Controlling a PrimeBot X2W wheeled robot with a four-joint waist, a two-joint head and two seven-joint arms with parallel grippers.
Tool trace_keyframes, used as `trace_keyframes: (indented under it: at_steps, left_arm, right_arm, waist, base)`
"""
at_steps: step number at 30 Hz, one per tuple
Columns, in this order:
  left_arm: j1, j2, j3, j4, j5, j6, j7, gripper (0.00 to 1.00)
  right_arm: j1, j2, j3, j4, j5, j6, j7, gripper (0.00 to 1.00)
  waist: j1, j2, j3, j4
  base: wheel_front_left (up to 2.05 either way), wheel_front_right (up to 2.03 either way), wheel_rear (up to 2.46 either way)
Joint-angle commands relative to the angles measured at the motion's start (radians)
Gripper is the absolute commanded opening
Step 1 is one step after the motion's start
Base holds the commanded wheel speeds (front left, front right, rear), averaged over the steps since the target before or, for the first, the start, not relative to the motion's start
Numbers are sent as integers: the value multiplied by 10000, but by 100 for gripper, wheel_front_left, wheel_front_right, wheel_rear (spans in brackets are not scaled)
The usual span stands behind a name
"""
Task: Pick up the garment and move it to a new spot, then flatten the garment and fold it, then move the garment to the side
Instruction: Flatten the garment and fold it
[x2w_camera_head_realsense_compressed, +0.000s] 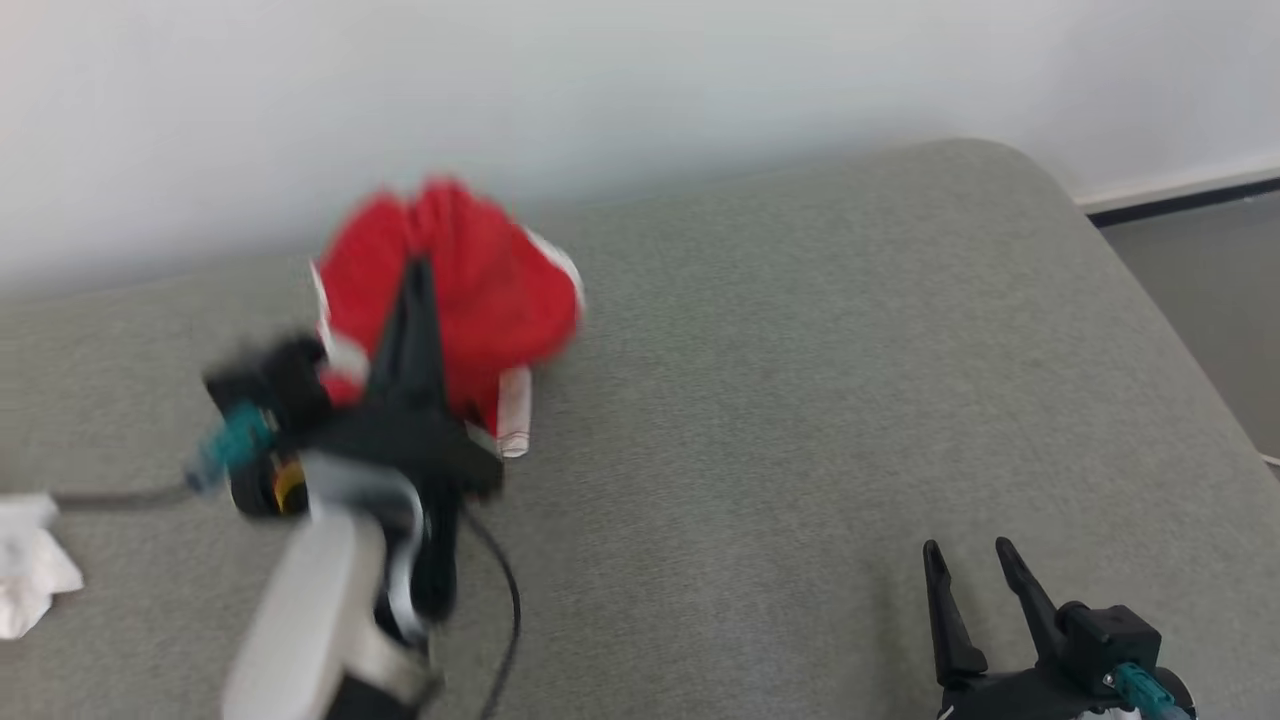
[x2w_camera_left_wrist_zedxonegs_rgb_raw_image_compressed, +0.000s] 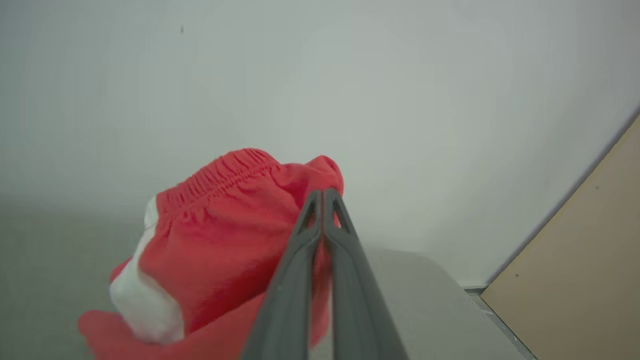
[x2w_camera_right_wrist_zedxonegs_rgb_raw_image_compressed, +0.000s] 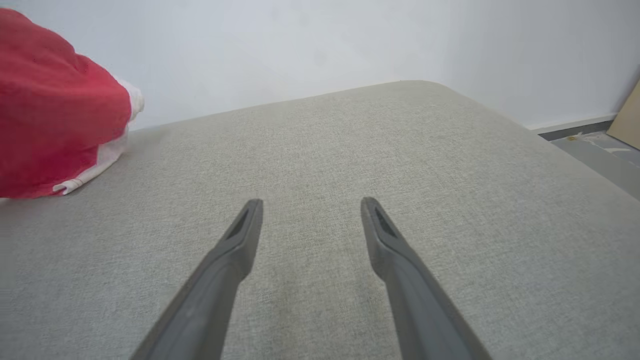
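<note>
The crumpled red fabric garment (x2w_camera_head_realsense_compressed: 480, 290) with white trim is bunched at the grey table top (x2w_camera_head_realsense_compressed: 800, 350)'s far left, pinched between the left gripper (x2w_camera_head_realsense_compressed: 419, 265)'s closed jaws. The right gripper (x2w_camera_head_realsense_compressed: 968, 547) hovers over the table's near right, jaws wide.

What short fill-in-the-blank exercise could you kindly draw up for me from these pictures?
1. The left gripper is ____ on the garment.
2. Apart from its white trim, the garment is ____ in colour.
3. The right gripper is ____, holding nothing, with the grey surface showing between its fingers.

Missing words: shut; red; open.
</note>
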Motion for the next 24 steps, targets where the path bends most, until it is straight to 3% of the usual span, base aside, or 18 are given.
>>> trace_keyframes:
  at_steps: [1,5,8,10,15,24]
  left_arm:
    - [1095,-27,-234,-232,-137,129,-99,0]
    - [3203,-37,-1010,-587,-158,264,-16,0]
    - [4259,-33,-1802,-626,-6,86,435,0]
    - [4662,-14,-2214,-719,1,-59,789,100]
    - [5028,117,-2560,-1257,-119,-101,1460,100]
    - [4104,925,-2057,-3650,-50,412,2616,100]
  right_arm:
    - [141,-5,1,-72,-69,-22,15,100]
    - [156,2,-3,-190,-108,-22,92,100]
    - [119,-5,-40,-269,-146,-22,147,100]
    - [87,-1,20,-296,-126,-22,176,100]
    - [70,-5,47,-304,-63,-22,186,100]
    - [21,-1,153,-135,81,-22,89,100]
  waist:
    - [0,0,-179,686]
    - [0,0,-114,1243]
    - [0,0,-62,1617]
    - [0,0,-60,1769]
    - [0,0,-103,1885]
    - [0,0,-169,1587]
  base:
    - [0,0,0]
    - [0,0,0]
    - [0,0,0]
    - [0,0,0]
    - [0,0,0]
    - [0,0,0]
